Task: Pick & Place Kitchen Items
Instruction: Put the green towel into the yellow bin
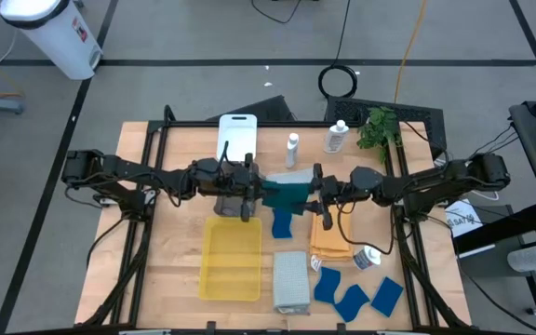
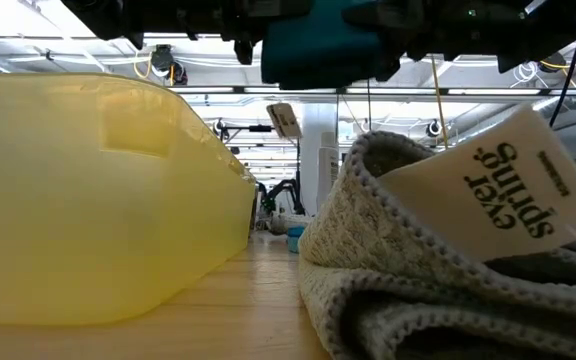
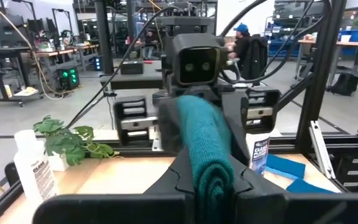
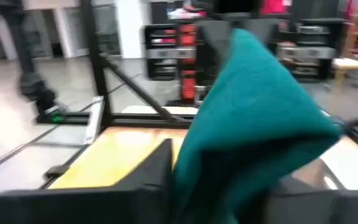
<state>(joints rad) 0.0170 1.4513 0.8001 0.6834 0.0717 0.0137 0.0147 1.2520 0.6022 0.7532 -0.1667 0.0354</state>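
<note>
So our desk [image 1: 175, 270] has the yellow tray [image 1: 231, 259] sitting on it, and above its far end we've got the dark teal cloth [image 1: 285, 197] stretched in the air between both arms. Left gripper [image 1: 255, 189] is clenched on one end, right gripper [image 1: 307, 197] is grasping the other end

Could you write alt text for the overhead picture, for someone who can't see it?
Two robot arms meet mid-table, the left gripper and right gripper holding a teal cloth between them above a yellow tray, grey cloth and blue sponges.
</note>
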